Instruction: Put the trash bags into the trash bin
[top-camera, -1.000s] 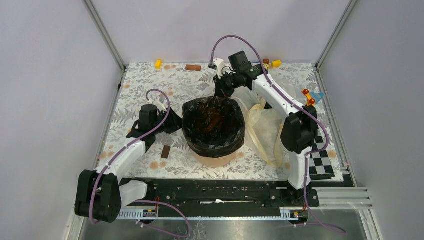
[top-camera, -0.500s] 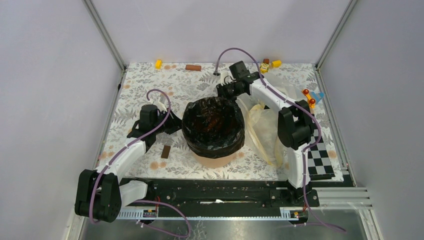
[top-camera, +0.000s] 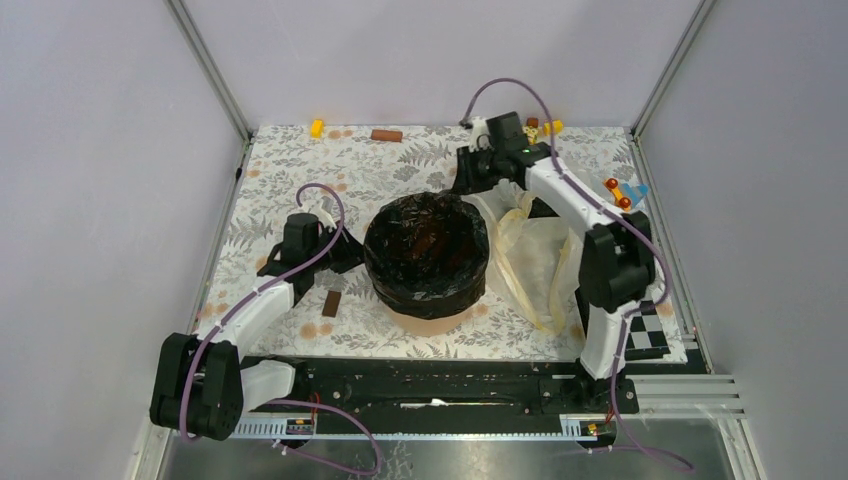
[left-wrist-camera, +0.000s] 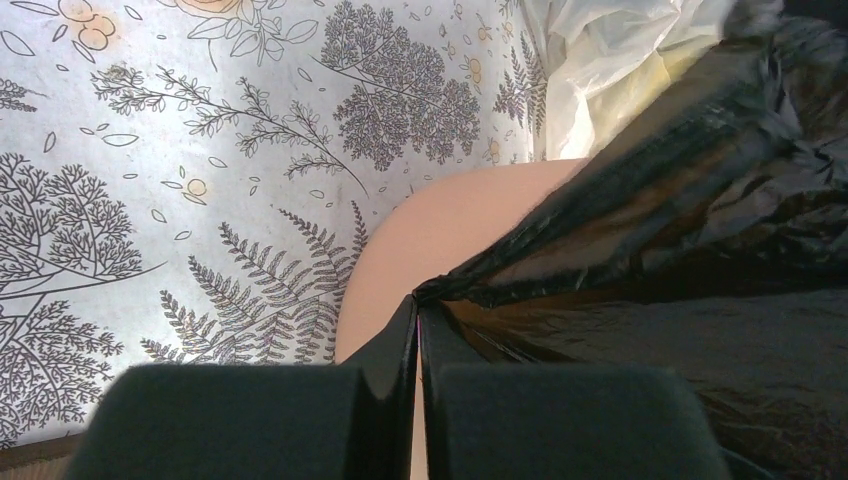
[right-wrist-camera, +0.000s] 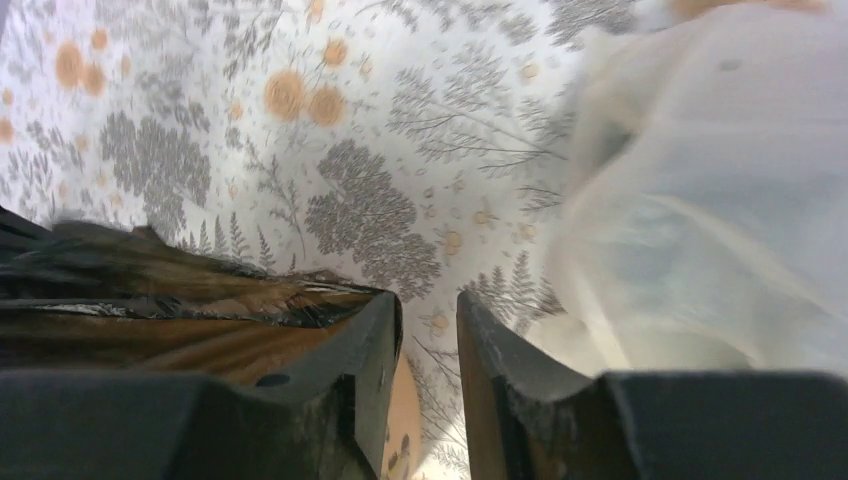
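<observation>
The peach-orange trash bin (top-camera: 432, 322) stands mid-table with a black trash bag (top-camera: 427, 252) draped in it and over its rim. A pale translucent trash bag (top-camera: 535, 255) lies on the table to its right. My left gripper (top-camera: 345, 250) is at the bin's left side, shut on the black bag's edge; in the left wrist view (left-wrist-camera: 418, 310) the bag (left-wrist-camera: 640, 250) stretches off its tips above the bin wall (left-wrist-camera: 450, 230). My right gripper (top-camera: 470, 175) is behind the bin, jaws open and empty (right-wrist-camera: 428, 310), with the black bag (right-wrist-camera: 180, 300) left and the pale bag (right-wrist-camera: 710, 200) right.
A small brown block (top-camera: 331, 303) lies left of the bin near my left arm. Along the back edge are a yellow brick (top-camera: 317, 127), a brown block (top-camera: 386, 135) and small yellow toys (top-camera: 548, 127). A coloured toy (top-camera: 624, 193) sits at the right edge.
My right gripper has let go of the black bag's back rim and drawn back and to the right, away from the bin. The left gripper holds still.
</observation>
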